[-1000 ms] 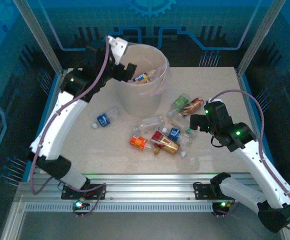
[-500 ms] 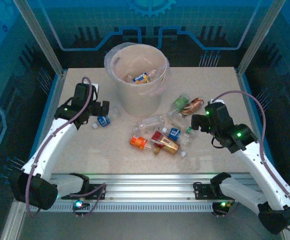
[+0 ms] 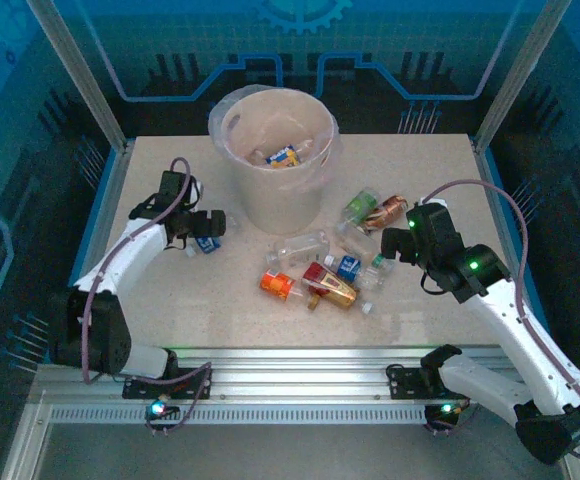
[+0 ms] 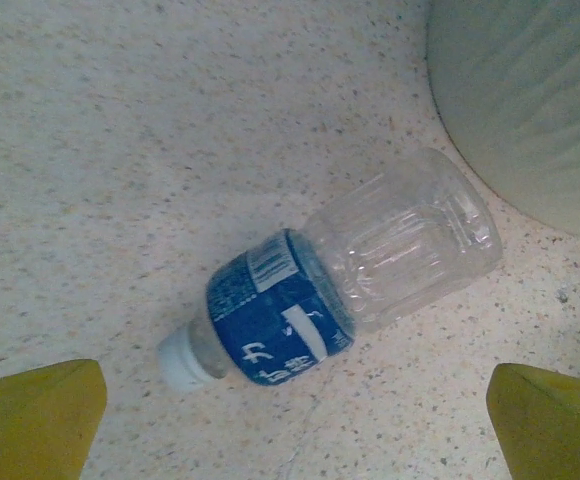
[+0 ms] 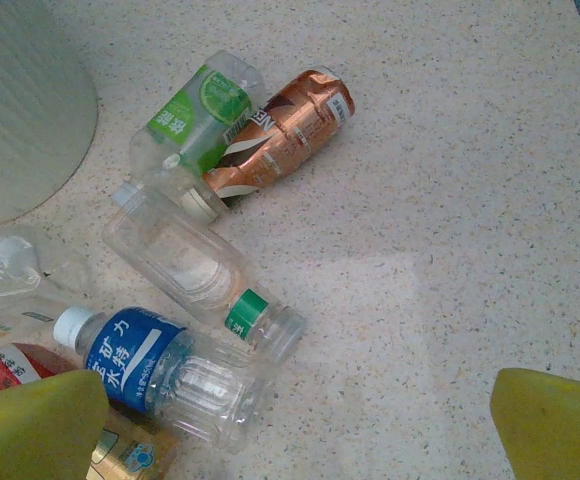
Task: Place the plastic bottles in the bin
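My left gripper hangs wide open and holds nothing. Just past it, the blue-label bottle lies flat on the surface, on the side by the left edge, just beside the bin. Its white cap points down toward one finger and its fat end points toward the bin. So it lies slanted, almost along the line between my fingers. I think I must turn the gripper to close across it. My right gripper, also open, hangs over the other bottles.
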Available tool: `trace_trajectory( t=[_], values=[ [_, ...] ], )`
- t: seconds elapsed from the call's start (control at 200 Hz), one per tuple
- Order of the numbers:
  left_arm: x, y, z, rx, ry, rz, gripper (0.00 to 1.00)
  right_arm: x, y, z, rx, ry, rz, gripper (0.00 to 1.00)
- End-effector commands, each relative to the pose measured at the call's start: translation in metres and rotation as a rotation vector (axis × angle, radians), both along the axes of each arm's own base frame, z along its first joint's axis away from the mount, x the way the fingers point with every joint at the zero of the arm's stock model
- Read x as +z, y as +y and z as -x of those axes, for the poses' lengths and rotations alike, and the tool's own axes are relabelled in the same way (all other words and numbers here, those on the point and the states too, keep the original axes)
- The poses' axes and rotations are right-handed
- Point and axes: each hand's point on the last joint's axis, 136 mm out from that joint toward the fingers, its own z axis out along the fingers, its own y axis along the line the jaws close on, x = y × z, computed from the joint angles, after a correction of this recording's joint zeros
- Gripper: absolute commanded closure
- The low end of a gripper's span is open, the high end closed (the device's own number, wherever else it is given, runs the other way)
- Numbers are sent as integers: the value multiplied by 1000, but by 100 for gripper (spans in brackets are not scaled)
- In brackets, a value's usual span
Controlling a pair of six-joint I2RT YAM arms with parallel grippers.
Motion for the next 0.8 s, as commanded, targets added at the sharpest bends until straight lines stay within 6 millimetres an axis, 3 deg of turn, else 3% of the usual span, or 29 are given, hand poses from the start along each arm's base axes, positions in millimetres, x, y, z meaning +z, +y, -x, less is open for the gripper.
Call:
trace_trajectory(
  t=[0.0,0.465,0.795],
  values=[
    [-12,-11,-8,-41,2,62,1,6,-7,2,-35,-21,3,0],
    [-46,-4,-14,-204,125,-133,1,3,-3,-3,-26,-5,2,0],
    [-66,-7,-33,-231,168,-147,1,5,-2,-5,-19,-3,7,0]
  ],
)
